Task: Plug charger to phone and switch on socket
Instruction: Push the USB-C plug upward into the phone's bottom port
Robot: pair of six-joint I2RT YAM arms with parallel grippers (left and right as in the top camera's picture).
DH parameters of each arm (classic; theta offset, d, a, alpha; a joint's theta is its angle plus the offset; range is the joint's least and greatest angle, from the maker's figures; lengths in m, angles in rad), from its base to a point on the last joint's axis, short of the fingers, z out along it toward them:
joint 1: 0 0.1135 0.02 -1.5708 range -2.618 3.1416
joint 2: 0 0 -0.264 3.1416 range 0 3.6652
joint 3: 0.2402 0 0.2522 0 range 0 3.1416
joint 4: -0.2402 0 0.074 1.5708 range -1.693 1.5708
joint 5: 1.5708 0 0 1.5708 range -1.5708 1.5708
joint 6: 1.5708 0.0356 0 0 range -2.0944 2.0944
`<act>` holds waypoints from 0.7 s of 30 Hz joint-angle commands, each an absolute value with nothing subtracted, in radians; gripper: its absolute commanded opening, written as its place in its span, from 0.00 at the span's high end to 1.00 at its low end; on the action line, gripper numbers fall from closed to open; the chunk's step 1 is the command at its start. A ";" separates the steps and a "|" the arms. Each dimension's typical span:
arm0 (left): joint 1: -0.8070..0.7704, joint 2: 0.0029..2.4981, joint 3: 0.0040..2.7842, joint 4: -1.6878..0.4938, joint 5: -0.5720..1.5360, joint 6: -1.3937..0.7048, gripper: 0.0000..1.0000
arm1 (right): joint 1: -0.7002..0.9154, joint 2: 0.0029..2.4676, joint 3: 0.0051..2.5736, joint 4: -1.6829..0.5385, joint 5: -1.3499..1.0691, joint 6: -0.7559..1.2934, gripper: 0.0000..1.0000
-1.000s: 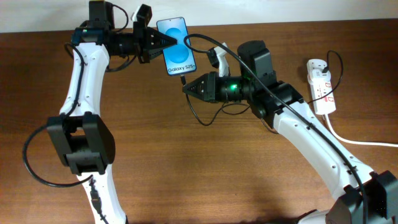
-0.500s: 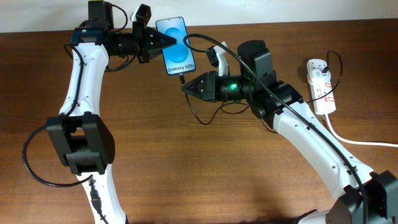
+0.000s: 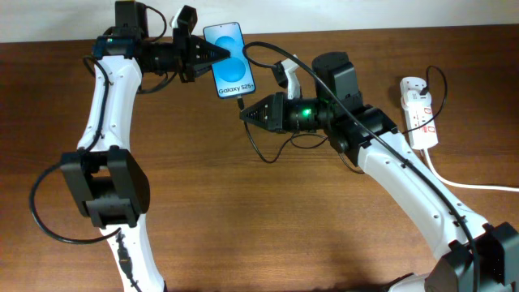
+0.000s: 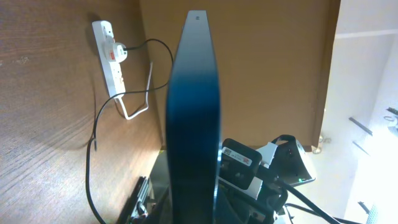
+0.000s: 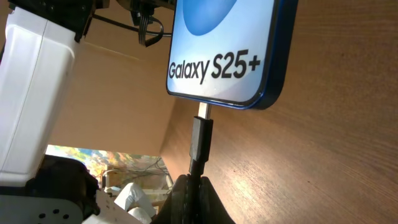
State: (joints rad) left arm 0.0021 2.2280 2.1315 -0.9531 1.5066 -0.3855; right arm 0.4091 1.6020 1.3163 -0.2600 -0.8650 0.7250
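The phone (image 3: 229,58), blue-and-white screen reading "Galaxy S25+", is held at the table's back by my left gripper (image 3: 212,54), shut on its left edge. In the left wrist view the phone (image 4: 194,112) shows edge-on. My right gripper (image 3: 245,114) is shut on the charger (image 3: 240,104) plug just below the phone's lower edge. In the right wrist view the plug (image 5: 201,134) points up from the jaws (image 5: 194,183), its metal tip at the bottom edge of the phone (image 5: 227,56). The socket (image 3: 419,113), a white strip with red switches, lies at the far right.
A thick white cord (image 3: 462,183) runs from the socket off the right edge. The thin black charger cable (image 3: 261,154) loops on the table under the right arm and arcs over to the socket. The socket also shows in the left wrist view (image 4: 114,59).
My right gripper with the charger plug has shifted very slightly; the plug tip stays at the phone's bottom edge. The left arm and phone have not moved.
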 commanded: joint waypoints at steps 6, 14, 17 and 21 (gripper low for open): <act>-0.005 2.226 2.141 -0.952 1.549 -0.380 1.00 | 0.399 1.611 1.311 -0.245 -0.863 0.712 0.96; -0.012 2.226 2.141 -0.952 1.549 -0.380 1.00 | 0.399 1.611 1.311 -0.242 -0.859 0.712 0.96; -0.012 2.226 2.141 -0.952 1.549 -0.380 1.00 | 0.399 1.611 1.311 -0.241 -0.859 0.712 0.96; -0.013 2.226 2.141 -0.952 1.549 -0.380 1.00 | 0.400 1.611 1.311 -0.241 -0.859 0.712 0.96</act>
